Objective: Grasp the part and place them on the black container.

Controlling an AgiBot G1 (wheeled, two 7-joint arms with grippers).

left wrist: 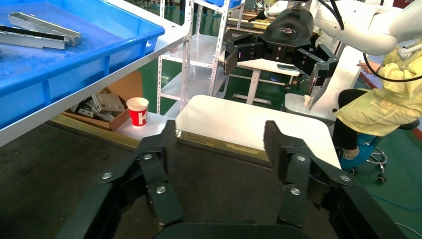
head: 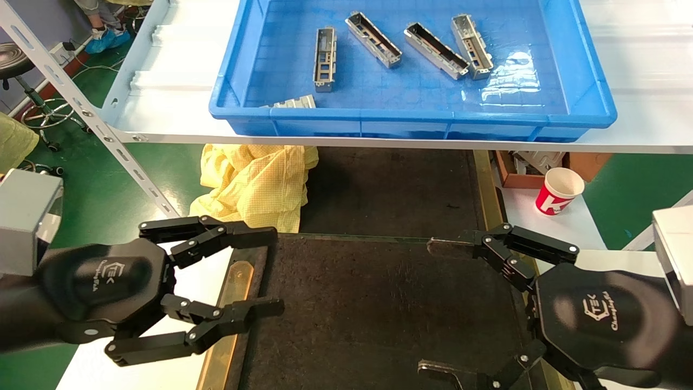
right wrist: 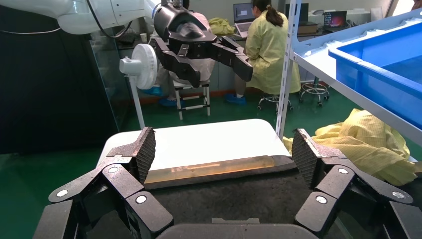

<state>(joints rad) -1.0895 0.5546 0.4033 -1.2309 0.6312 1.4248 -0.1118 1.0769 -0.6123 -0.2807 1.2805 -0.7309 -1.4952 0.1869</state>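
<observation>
- Hovering low at the bottom of the head view, both grippers are spread wide and hold nothing: left gripper at lower left, right gripper at lower right.
- Black container sits between them at bottom centre, its felt bare, no part on it yet.
- Parts lie in the blue bin on the upper worktop, top centre of the frame, well apart from both grippers and above them.
- Leftmost part has its long axis running near vertical in frame; three others, e.g. part, slant diagonally at upper right.
- One more part rests against the bin's near wall.
- Judgement: left gripper is nearer the upright part, right gripper nearer the slanted trio; either must reach up and forward over the bin rim.
</observation>
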